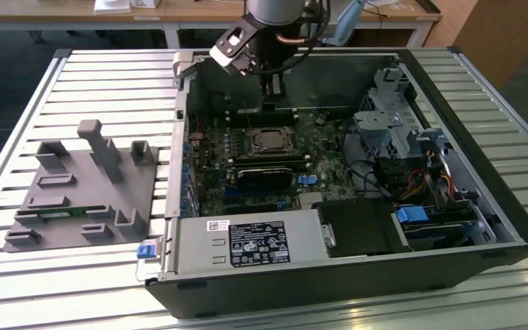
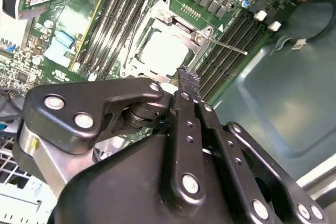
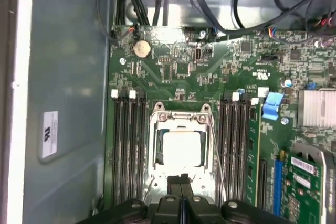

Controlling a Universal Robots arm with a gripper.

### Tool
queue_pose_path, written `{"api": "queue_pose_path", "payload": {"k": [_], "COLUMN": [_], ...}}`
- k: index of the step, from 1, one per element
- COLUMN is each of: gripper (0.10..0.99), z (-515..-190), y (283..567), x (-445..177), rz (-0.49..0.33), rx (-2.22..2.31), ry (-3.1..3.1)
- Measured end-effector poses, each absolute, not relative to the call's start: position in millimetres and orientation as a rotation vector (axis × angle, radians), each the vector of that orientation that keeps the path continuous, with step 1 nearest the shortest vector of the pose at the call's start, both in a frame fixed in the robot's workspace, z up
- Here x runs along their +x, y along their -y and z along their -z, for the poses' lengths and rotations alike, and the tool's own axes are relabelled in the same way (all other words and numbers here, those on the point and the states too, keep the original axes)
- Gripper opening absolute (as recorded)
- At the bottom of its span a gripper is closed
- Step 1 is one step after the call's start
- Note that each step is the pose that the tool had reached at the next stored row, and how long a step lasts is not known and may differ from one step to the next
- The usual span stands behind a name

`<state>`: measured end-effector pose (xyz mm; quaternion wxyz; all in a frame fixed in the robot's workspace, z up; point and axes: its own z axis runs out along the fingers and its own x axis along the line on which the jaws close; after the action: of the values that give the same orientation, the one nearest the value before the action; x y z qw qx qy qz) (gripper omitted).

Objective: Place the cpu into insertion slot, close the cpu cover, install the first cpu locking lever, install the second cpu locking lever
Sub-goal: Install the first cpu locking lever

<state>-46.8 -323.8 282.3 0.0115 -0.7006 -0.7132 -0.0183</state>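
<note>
In the middle of the green circuit board [image 3: 173,72], the small flat square cpu [image 3: 182,148] with its pale silvery metal top sits in the insertion slot [image 3: 157,148], the square dark socket recess with a metal rim. The cpu cover [image 3: 181,119], a thin silver metal frame plate with a large central window, appears to lie flat on the chip's edges, with the bright top showing through the window. I judge it closed, so it pins the chip in its seat.

A thin bare-metal wire locking lever [image 3: 214,150] runs along one side of the socket and angles away from it. In the second wrist view its free end pokes out over the neighbouring slots, so it looks unlatched. I cannot tell how the other lever stands.

The black two-finger gripper [image 3: 181,179] hangs just beside the socket's edge. Its fingers [image 3: 175,183] are pressed together with nothing between them. That makes a narrow tip, probably suited to working a thin wire in so tight a spot. I cannot tell whether the tip touches anything.

Long black memory slots [image 3: 128,145] flank the socket on both sides. The open black computer case [image 1: 337,282] lies on its side on the slatted metal desk [image 1: 108,75], turning the board up toward the arm. A grey plastic fixture [image 1: 80,192] rests on the desk, towards the exterior view's left of the case.
</note>
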Motion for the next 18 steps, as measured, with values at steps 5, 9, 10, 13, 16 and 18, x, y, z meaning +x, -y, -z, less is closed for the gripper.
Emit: {"api": "queue_pose_path", "payload": {"k": [5,9,10,13,16,18], "gripper": [0.102,0.102,0.102,0.102,0.102,0.102], "z": [-282.5,-282.2,-282.1,-281.9,-281.6,-281.5], "y": [323.8,323.8,323.8,323.8,323.8,323.8], "x": [-47.2,-47.2,-47.2,-47.2,-47.2,-47.2], "rz": [0.056,0.054,0.054,0.053,0.052,0.051], "rx": [-2.117,-2.031,-2.009,-1.942,-1.875,-1.830], "ry": [2.288,2.363,2.381,2.435,2.486,2.519]}}
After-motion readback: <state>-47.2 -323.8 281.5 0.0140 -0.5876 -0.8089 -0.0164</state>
